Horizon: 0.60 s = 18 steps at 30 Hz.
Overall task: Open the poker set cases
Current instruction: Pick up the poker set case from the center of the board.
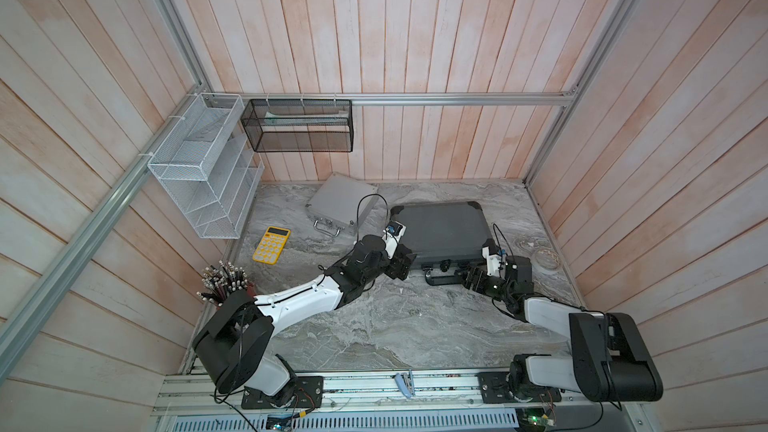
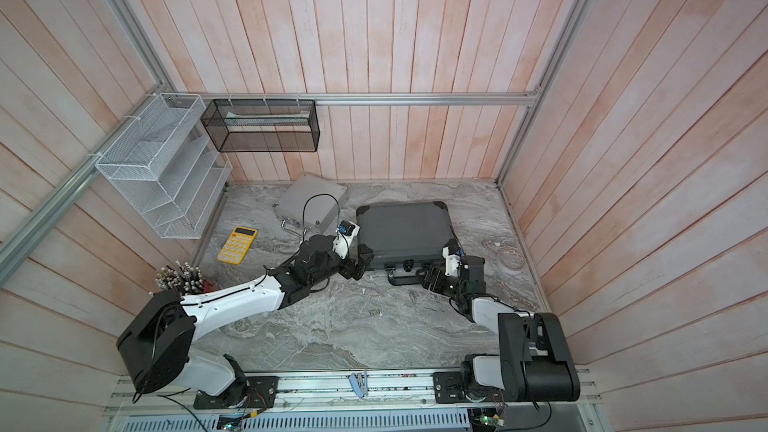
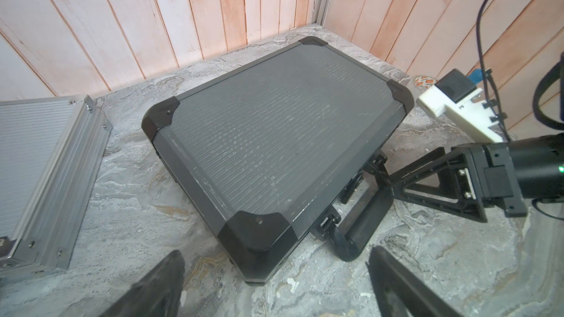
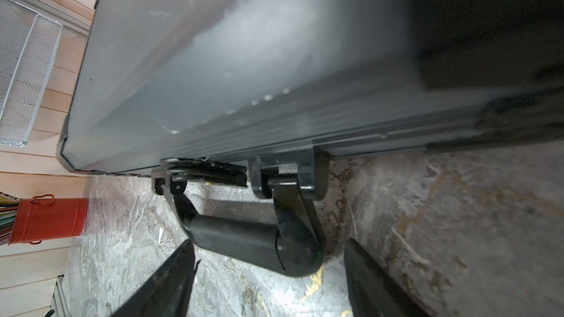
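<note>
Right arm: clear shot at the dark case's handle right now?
Likely yes: the right gripper is open right at the handle of the dark-grey case, nothing between. The left gripper is away at a corner.

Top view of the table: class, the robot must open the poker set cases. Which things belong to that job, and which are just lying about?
Belong to the job:
dark-grey case
silver case
left gripper
right gripper

Just lying about:
yellow calculator
pot of pencils
white wire rack
black mesh basket
</note>
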Each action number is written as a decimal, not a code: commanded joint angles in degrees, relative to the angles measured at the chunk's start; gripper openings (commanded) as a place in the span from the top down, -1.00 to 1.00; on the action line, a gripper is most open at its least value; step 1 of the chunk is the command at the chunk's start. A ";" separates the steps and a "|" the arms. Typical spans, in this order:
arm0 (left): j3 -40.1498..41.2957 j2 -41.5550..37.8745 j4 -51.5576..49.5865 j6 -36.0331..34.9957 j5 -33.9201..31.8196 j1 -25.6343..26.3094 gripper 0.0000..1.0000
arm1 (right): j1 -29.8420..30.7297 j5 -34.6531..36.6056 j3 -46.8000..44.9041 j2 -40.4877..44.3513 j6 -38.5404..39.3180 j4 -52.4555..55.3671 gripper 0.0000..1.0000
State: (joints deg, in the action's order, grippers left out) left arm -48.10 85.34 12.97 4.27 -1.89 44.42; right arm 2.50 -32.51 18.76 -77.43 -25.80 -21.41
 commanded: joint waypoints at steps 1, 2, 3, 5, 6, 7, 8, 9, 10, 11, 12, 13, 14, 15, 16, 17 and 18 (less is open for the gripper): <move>1.23 -1.32 1.71 -2.28 -1.88 0.17 -0.92 | 1.37 -0.92 0.30 -2.59 -1.65 -5.66 -0.49; 1.41 -1.33 1.97 -2.44 -2.05 0.21 -0.92 | 1.91 -0.45 0.44 -3.36 -2.07 -5.66 -0.45; 1.59 -1.32 2.18 -2.75 -2.19 0.18 -0.92 | 2.30 0.02 0.43 -4.07 -2.59 -7.52 -0.42; 1.85 -1.09 2.67 -3.63 -1.86 0.16 -0.92 | 2.83 0.22 -0.06 -4.98 -3.85 -9.34 -0.37; 1.87 -0.82 2.76 -4.21 -1.42 0.22 -0.92 | 3.02 0.42 -0.37 -5.10 -4.59 -10.21 -0.34; 1.91 -0.62 2.76 -4.93 -0.71 0.14 -0.92 | 3.12 0.72 -0.67 -5.03 -5.05 -10.80 -0.32; 2.07 -0.29 3.06 -5.43 -0.18 0.21 -0.92 | 3.21 1.44 -1.02 -4.80 -5.66 -11.37 -0.28; 2.28 -0.02 3.34 -6.03 0.35 0.14 -0.92 | 3.21 2.10 -1.53 -4.31 -6.28 -12.12 -0.23; 2.44 0.25 3.68 -6.53 0.87 0.18 -0.92 | 3.23 2.71 -1.90 -3.87 -6.72 -12.69 -0.19; 2.48 0.64 3.90 -6.94 1.33 0.21 -0.92 | 3.21 3.24 -2.18 -3.39 -7.18 -13.26 -0.13; 2.39 1.04 4.09 -7.29 1.83 0.20 -0.92 | 3.23 3.73 -2.32 -2.97 -7.61 -13.56 -0.07; 2.27 1.40 4.13 -7.50 2.17 0.14 -0.92 | 3.21 4.12 -2.46 -2.65 -7.99 -13.78 -0.02; 2.07 1.74 4.16 -7.83 2.61 0.20 -0.92 | 3.29 4.58 -2.50 -2.24 -8.50 -13.96 0.03; 1.90 2.20 4.23 -8.10 2.92 0.14 -0.92 | 3.25 5.01 -2.66 -1.95 -8.86 -14.01 0.06; 1.80 2.44 4.32 -8.50 3.26 0.15 -0.92 | 3.28 5.53 -2.59 -1.78 -9.03 -13.93 0.09; 1.72 2.91 4.51 -8.98 3.59 0.20 -0.92 | 3.21 6.22 -2.51 -1.67 -9.18 -13.56 0.11; 1.69 3.30 4.95 -9.69 4.13 0.22 -0.92 | 3.29 6.86 -2.47 -1.59 -9.26 -13.31 0.14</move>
State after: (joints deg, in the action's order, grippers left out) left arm -46.59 87.13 16.05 -2.76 -0.03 44.42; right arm 5.43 -28.01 16.53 -80.20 -33.47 -32.29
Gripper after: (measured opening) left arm 0.961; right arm 0.439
